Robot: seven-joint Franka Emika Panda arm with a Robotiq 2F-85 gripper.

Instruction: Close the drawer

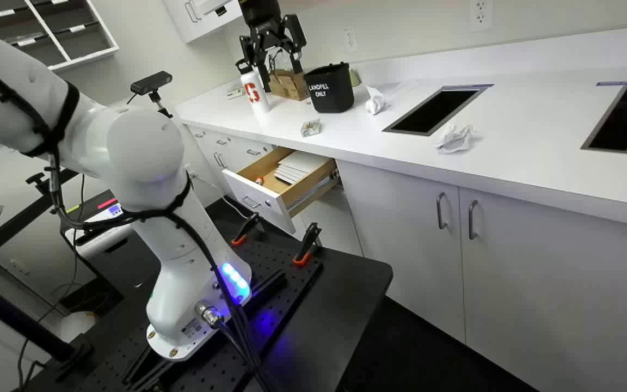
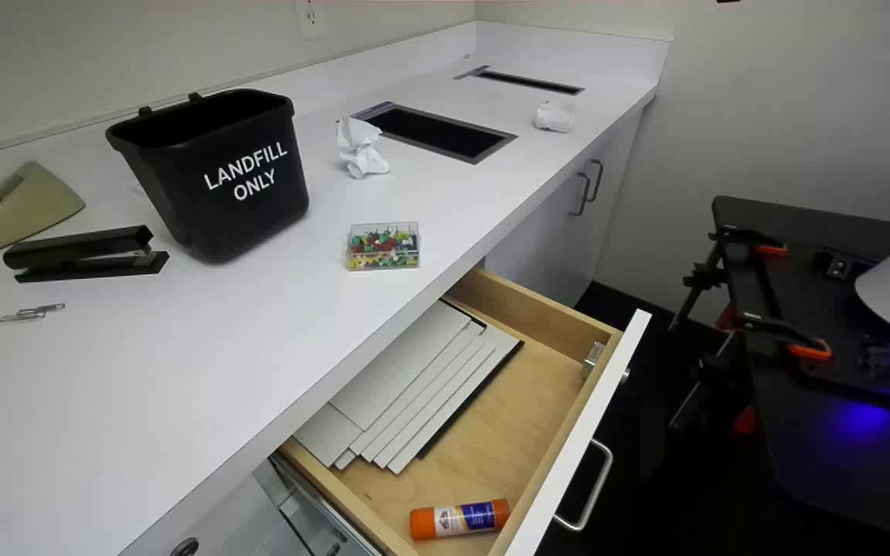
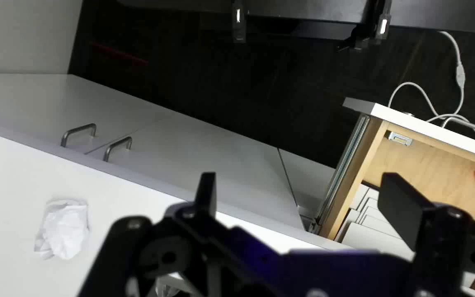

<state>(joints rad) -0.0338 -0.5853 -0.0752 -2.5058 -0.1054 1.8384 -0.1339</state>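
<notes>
Black two-fingered gripper (image 3: 303,200), fingers spread wide, holding nothing.
In the wrist view it overlaps, at lower centre, the white countertop (image 3: 19,185); beyond, at right, the shallow white-fronted light-wood drawer (image 3: 435,165) juts out from beneath it. In an exterior view its long flat white front (image 1: 268,206) slants down rightward, below the gripper; closing it likely means dropping to that front's outer side, then pushing.

In an exterior view we see the drawer (image 1: 263,195) pulled out beneath the white counter (image 1: 520,122), with pale boards (image 1: 302,164) stacked inside. The gripper (image 1: 282,79) hangs high, fingers apart, and from our angle overlaps a cardboard box (image 1: 289,88) between a white bottle (image 1: 256,98) and a black bin (image 1: 332,91). We find crumpled paper (image 1: 454,139) on both sides of a rectangular opening (image 1: 437,111).
</notes>
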